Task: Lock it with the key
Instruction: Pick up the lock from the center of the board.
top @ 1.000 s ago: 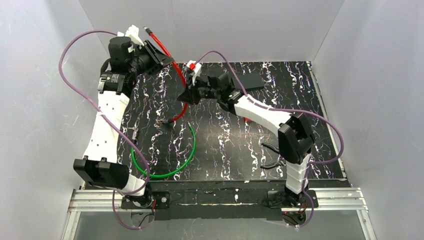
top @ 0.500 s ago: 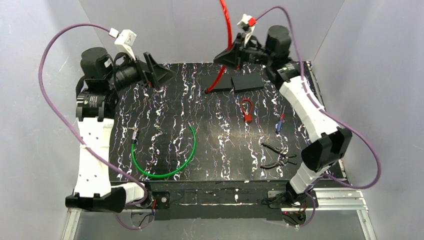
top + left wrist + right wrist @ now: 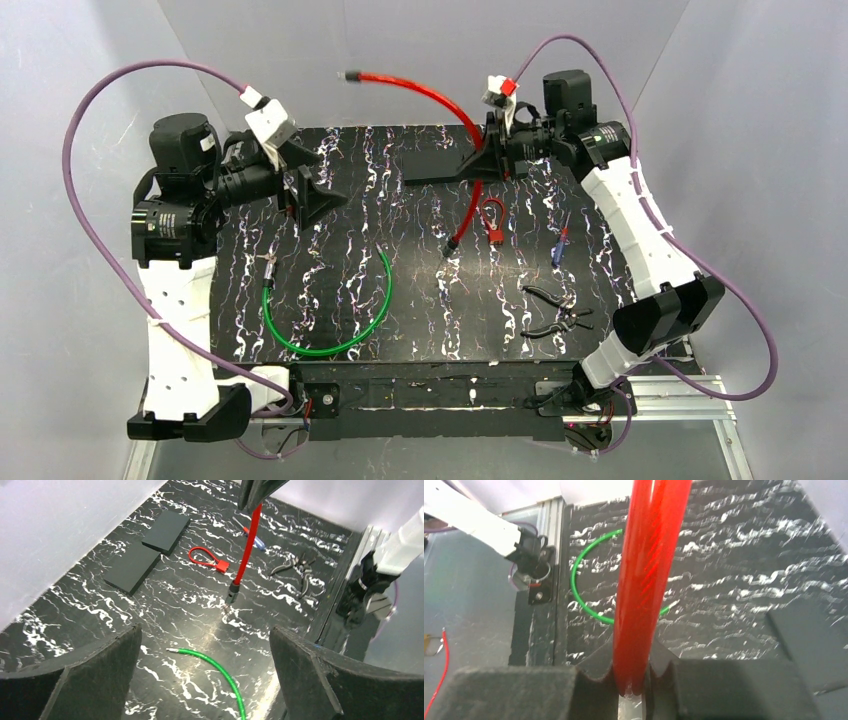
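My left fingers (image 3: 90,680) stood wide open and empty, left of the red cable (image 3: 478,195), whose lower end hung near the surface (image 3: 420,300) on a steep, nearly upright axis, while my right fingers (image 3: 524,695) were clamped on its middle.

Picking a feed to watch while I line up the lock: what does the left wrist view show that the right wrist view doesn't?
Left wrist only: the open left claw, the hanging lower end of the red cable, the small red lock, the screwdriver and the pliers. Right wrist only: the right claw shut on that cable, close up. Both: the red cable, the green cable and the table.
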You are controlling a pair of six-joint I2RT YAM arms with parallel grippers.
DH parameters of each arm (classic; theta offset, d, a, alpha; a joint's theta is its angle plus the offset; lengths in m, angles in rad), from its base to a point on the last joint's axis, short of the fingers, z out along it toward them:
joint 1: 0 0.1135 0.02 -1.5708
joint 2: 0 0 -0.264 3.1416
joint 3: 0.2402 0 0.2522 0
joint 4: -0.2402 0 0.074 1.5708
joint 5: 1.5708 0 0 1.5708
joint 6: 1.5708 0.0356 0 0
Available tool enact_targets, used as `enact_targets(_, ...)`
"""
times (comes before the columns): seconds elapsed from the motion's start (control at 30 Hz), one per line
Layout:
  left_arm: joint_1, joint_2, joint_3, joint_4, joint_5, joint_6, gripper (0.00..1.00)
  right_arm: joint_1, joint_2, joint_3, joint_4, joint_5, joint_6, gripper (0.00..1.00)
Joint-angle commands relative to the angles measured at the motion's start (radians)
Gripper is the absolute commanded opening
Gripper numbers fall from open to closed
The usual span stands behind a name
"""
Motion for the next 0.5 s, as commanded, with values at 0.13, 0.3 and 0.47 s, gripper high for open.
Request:
enact_targets(0.13,-0.007,-0.027,0.05,-0.19,-0.011,0.387,0.98,0.06,-0.01,-0.003,-0.415,0.114,-0.366,0.01)
enact_targets(0.3,-0.092,0.023,0.028,-0.192,-0.083,0.512,0.98,0.16,-0.008,-0.038,-0.495,0.232,-0.456,0.01)
enact_targets(0.47,-0.167,0.097,0.063,-0.192,-0.122,0.552,0.98,0.232,-0.028,-0.055,-0.497,0.288,-0.47,0.01)
